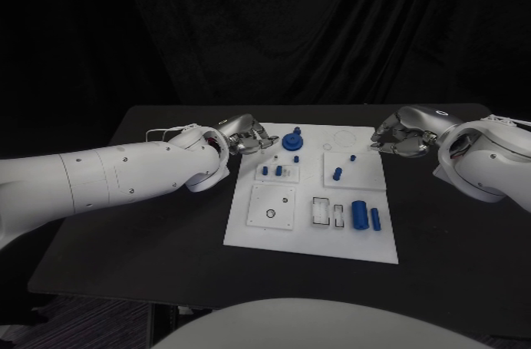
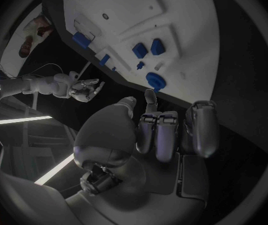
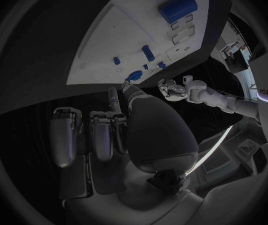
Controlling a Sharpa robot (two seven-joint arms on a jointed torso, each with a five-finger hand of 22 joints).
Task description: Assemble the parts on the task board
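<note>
Two hands over the table (image 1: 166, 257), one at each upper corner of the task board (image 1: 313, 245) in the head view. Left hand (image 1: 250, 136) just off the board's upper left corner, fingers curled in, nothing visible in them; left wrist view shows the fingers (image 2: 162, 135) drawn together above the palm, clenched on nothing. Right hand (image 1: 400, 140) at the board's upper right edge, fingers likewise curled, no part held. Board lies mid-frame on the black table, long side running away from the robot.

Count of blue parts, head view: one round gear-like piece (image 1: 292, 141) near the upper left; two small pegs (image 1: 273, 169) on the raised square plate below it, one more just above that plate; two pegs (image 1: 338, 174) on the right square plate; two cylinders (image 1: 360, 214) at lower right, the left one thicker.

Writing: partial lettering on the right arm (image 3: 266, 91) at the right edge of the right wrist view, too distorted to read
</note>
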